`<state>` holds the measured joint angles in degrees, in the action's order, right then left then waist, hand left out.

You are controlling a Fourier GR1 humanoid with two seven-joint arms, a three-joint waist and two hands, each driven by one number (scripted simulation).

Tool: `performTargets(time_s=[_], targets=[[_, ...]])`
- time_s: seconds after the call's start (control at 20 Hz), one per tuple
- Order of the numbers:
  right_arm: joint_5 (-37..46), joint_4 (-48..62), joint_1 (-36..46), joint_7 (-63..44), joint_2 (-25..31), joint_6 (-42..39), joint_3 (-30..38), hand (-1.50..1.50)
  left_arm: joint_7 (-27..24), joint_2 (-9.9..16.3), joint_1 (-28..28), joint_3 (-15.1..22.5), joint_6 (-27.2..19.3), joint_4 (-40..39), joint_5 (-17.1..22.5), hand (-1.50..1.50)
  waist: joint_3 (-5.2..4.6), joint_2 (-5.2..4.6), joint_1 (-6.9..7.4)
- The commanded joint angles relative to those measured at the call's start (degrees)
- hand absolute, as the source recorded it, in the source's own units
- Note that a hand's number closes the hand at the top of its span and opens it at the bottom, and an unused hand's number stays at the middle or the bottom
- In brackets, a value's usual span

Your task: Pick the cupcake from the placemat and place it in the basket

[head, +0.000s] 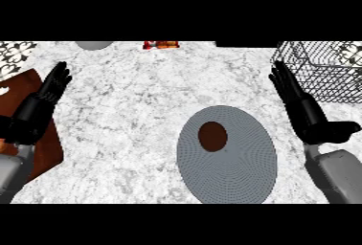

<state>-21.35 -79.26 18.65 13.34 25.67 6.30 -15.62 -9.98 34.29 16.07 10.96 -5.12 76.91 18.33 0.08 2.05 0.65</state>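
Grey and oval, the placemat (pixel 226 158) lies at the near edge of the white marble counter (pixel 134 119), with the brown cupcake (pixel 212 136) on its far left part. A dark wood cutting board shows at the left. At the far right stands the wire basket (pixel 325 67). Both the left hand (pixel 42 103) and right hand (pixel 300 103) have fingers straight, holding nothing; the right one is just beside the basket.
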Motion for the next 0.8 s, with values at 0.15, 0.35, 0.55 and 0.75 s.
performTargets(time_s=[0.15,0.35,0.55,0.75], targets=[[-5.55,-1.39,9.27,-2.01,-7.18,-7.86,-3.12,1.50,10.00,-5.47,-7.76,3.21,-1.71,-5.07,2.76,0.00,-0.01,-2.58,2.71],[-1.47,-3.81,16.33,-1.42,-11.79,-15.50,-14.31,1.50,15.10,-8.06,-12.13,6.24,-1.08,-9.67,3.79,0.00,-0.16,-2.99,5.45],[9.05,-4.10,13.96,-4.31,-19.58,-5.00,-23.79,-1.50,15.35,-8.44,-16.15,5.52,-3.59,-7.95,3.69,0.00,-0.15,-1.68,1.45],[17.40,-2.85,18.85,-14.09,-17.24,0.80,-25.20,-1.50,17.19,-11.44,-15.67,6.08,-6.90,-7.48,3.15,0.00,-0.22,-1.56,-0.23]])
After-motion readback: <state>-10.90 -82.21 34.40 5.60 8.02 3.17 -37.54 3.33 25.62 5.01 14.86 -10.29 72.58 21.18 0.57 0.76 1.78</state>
